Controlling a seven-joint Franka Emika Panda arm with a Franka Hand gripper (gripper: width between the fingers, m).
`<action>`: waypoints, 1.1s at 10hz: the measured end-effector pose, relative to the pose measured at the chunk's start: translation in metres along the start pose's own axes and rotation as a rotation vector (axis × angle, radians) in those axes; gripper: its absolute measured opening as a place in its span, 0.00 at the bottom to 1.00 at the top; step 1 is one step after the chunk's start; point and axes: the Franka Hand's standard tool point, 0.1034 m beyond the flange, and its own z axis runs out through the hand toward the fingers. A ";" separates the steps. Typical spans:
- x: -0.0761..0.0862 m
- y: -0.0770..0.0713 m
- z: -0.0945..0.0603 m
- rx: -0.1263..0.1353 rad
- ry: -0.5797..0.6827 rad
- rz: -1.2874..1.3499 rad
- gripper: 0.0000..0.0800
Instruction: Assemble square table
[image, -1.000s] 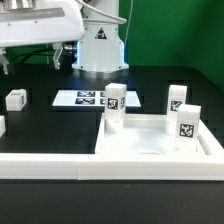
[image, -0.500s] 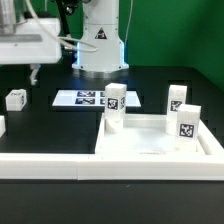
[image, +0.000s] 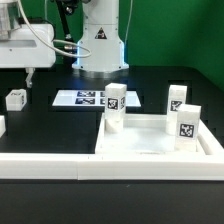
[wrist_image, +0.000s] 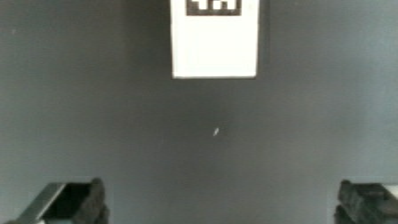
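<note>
With my gripper (wrist_image: 217, 205) spread wide and empty, the loose leg (wrist_image: 217, 42) lies straight ahead, centred between my fingers, long axis pointing away.

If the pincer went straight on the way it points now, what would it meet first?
Probably the bare black tabletop. The open pincer looks straight at it with nothing between its fingers; the white tagged leg post lies off that line, though depth is hard to judge.

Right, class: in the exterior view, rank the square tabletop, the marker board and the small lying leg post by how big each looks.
1. Square tabletop, though nearest the camera.
2. Marker board.
3. Lying leg post.
</note>
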 end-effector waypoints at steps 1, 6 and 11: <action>0.000 0.012 0.009 -0.013 -0.120 -0.007 0.81; 0.003 0.002 0.009 0.000 -0.540 0.017 0.81; -0.022 0.008 0.026 -0.010 -0.791 0.134 0.81</action>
